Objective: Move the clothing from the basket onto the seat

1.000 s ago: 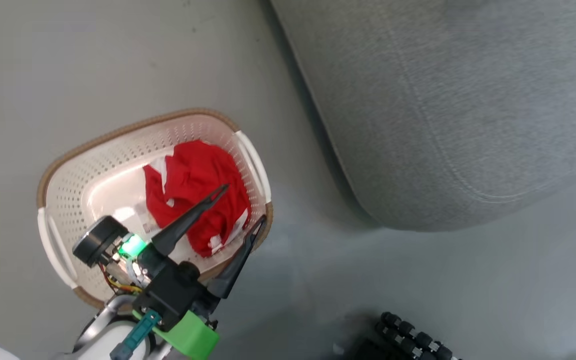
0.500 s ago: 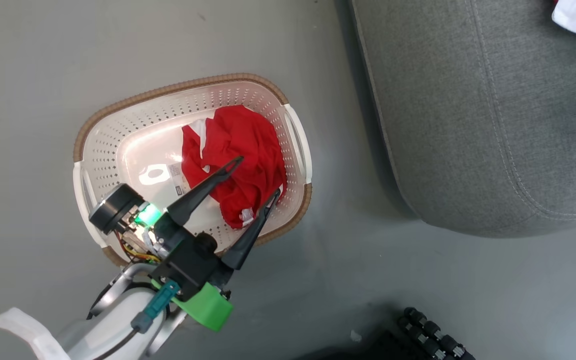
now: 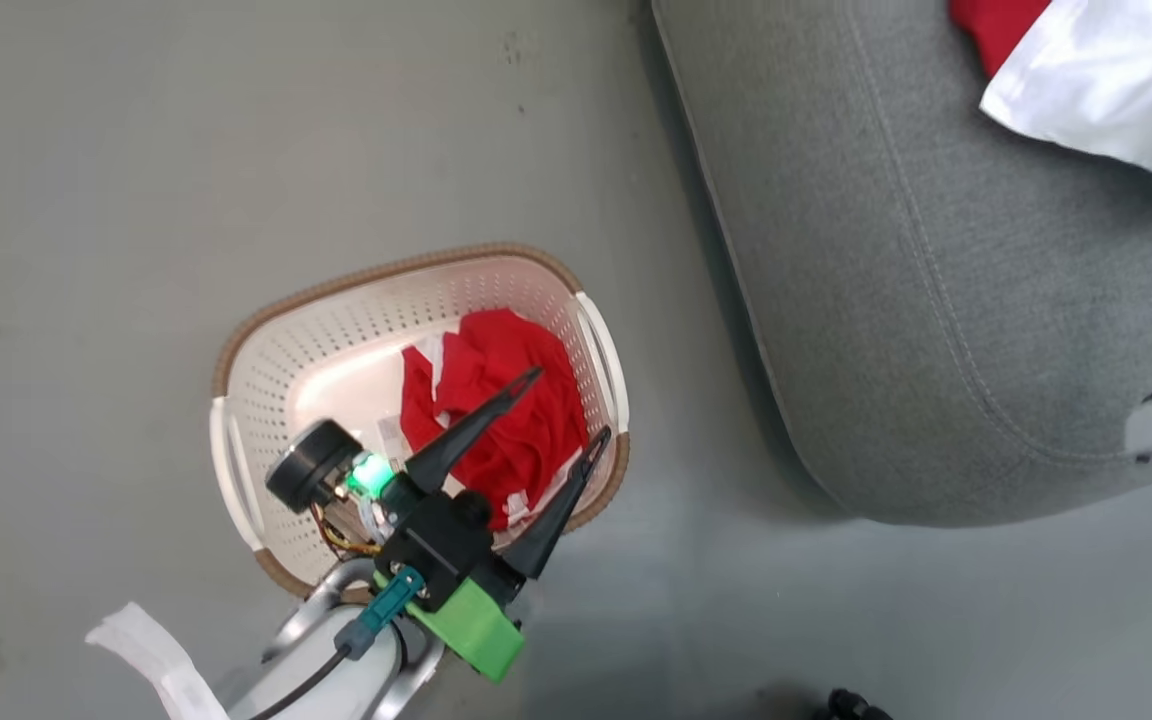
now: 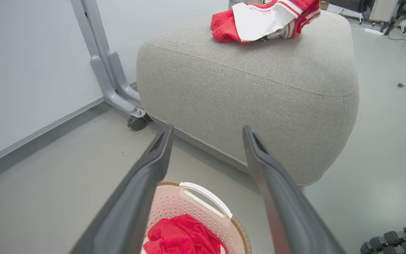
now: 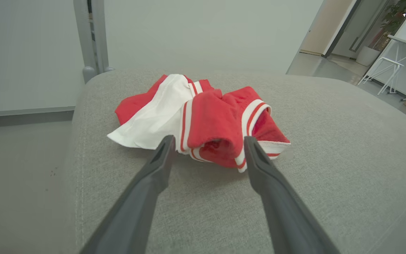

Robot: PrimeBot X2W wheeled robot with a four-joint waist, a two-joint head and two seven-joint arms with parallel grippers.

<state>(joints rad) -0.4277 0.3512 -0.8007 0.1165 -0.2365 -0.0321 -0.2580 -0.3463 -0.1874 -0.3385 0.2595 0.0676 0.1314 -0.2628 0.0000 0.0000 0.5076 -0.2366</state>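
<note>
A crumpled red basketball garment with white trim [image 3: 496, 385] [image 4: 183, 234] lies in the right half of the small cream-white perforated plastic basket with a brown woven-look rim [image 3: 296, 365] [image 4: 203, 192], which stands on the smooth grey floor [image 3: 136, 200] just beside the large grey fabric-upholstered seat [image 3: 886, 300] [image 4: 259, 91] [image 5: 330, 148]. A second red garment with a white panel and red-and-white stripes [image 3: 1086, 80] [image 4: 259, 21] [image 5: 203, 120] lies bunched on top of the seat, near its edge. The left gripper [image 3: 570, 402] [image 4: 207, 128] hangs above the basket's near right corner, its forearm rising from the lower left of the head view; the two long dark fingers are spread apart, hold nothing, and point over the basket toward the seat. The right gripper [image 5: 208, 138] is held low over the cushion, fingers likewise parted and empty, their tips just short of the striped garment; contact with the fabric cannot be determined.
</note>
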